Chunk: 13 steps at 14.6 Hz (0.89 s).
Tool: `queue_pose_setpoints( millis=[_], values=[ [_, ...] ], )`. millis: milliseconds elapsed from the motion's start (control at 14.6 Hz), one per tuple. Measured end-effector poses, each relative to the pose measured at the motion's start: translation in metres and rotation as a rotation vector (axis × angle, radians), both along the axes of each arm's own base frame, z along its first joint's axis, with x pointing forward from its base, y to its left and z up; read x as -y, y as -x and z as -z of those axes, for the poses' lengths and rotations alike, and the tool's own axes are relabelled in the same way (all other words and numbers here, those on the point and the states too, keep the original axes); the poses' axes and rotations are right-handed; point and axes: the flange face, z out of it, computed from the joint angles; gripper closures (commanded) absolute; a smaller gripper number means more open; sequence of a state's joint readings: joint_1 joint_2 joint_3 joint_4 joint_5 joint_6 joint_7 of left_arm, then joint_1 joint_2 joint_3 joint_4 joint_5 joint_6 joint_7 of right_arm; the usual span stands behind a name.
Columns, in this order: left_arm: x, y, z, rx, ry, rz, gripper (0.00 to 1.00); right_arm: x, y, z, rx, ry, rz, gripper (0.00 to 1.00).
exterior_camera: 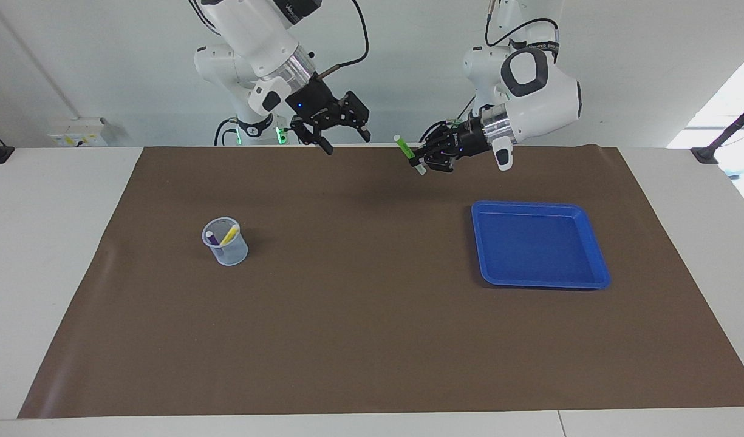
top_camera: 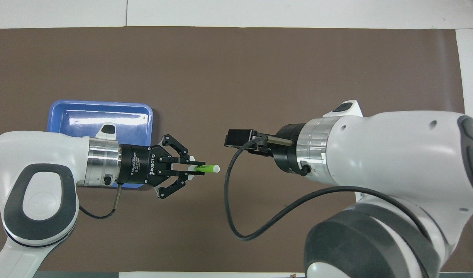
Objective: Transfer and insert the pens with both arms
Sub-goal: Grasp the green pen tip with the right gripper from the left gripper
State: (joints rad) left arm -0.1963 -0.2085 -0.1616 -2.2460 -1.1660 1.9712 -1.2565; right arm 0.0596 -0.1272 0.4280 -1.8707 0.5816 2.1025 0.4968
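The left tool [exterior_camera: 421, 159] pinches the green pen [exterior_camera: 410, 154] in the air over the brown mat [exterior_camera: 372, 340] (purple and yellow pens stand in the cup [exterior_camera: 225, 241]). The right tool [exterior_camera: 341, 135] hangs spread.

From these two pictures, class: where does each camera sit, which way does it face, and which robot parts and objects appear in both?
Facing view: high across the table, looking at the robots; both arms enter from the top, with the cup holding the purple and yellow pens.
Overhead view: high above the robots' end, looking steeply down and forward; both arms enter from the bottom.
Shared: left claw shut on the green pen, blue tray, open right claw, brown mat.
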Motion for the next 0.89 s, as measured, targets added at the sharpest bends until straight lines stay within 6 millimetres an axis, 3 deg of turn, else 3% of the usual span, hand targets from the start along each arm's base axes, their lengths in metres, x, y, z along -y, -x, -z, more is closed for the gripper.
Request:
queue_pose_setpoints(
  millis=[341, 888],
  values=[
    [0.01, 0.001, -0.002, -0.01, -0.008, -0.042, 1.0, -0.032, 0.008, 0.013, -0.001, -0.008, -0.034, 0.0],
    [0.012, 0.001, -0.002, -0.032, -0.012, -0.07, 1.0, -0.047, 0.017, 0.031, -0.034, 0.007, -0.067, 0.0]
  ],
)
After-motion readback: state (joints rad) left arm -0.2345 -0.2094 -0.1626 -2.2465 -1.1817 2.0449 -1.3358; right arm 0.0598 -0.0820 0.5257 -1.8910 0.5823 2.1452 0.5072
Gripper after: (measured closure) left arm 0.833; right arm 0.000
